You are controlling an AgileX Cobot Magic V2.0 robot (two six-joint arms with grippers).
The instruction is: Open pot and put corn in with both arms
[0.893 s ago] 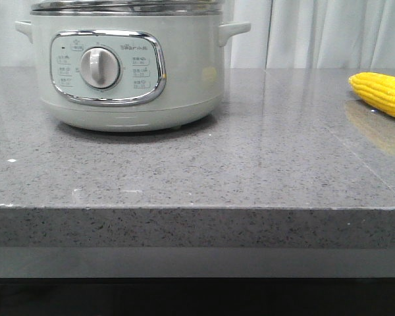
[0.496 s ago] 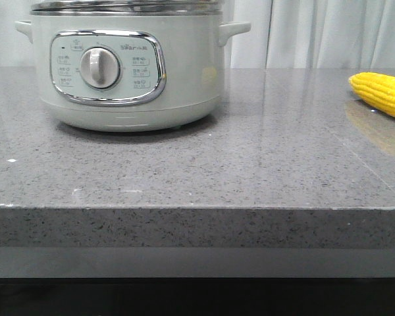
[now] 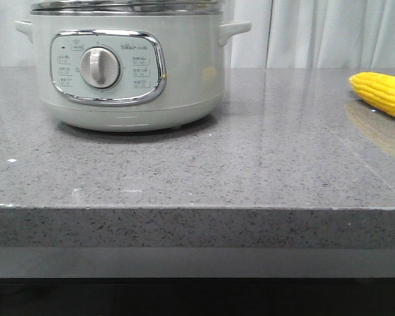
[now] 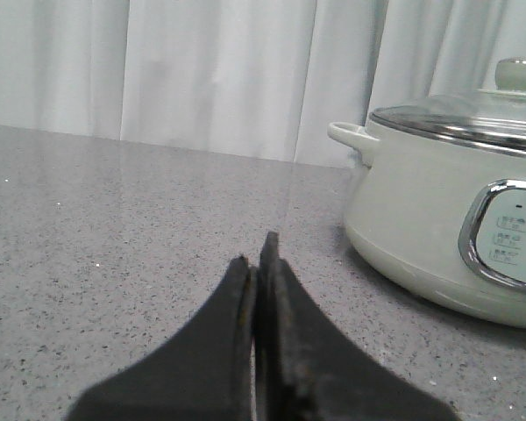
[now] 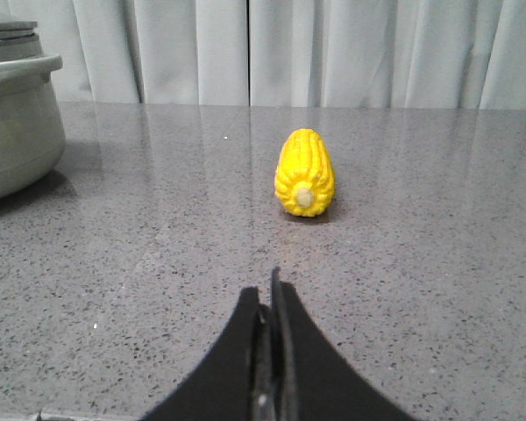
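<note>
The pale mint-white pot (image 3: 128, 66) stands at the back left of the grey stone counter, its dial facing me and its lid on. In the left wrist view the pot (image 4: 438, 219) carries a glass lid with a knob (image 4: 519, 74). The yellow corn (image 3: 380, 92) lies at the far right edge of the front view. In the right wrist view the corn (image 5: 305, 173) lies end-on, ahead of my right gripper (image 5: 267, 294), which is shut and empty. My left gripper (image 4: 256, 254) is shut and empty, low over the counter beside the pot. Neither gripper shows in the front view.
The grey speckled counter (image 3: 250, 164) ends in a thick front edge (image 3: 197, 227). White curtains (image 3: 316, 33) hang behind it. The pot's side handle (image 5: 22, 72) shows at the edge of the right wrist view.
</note>
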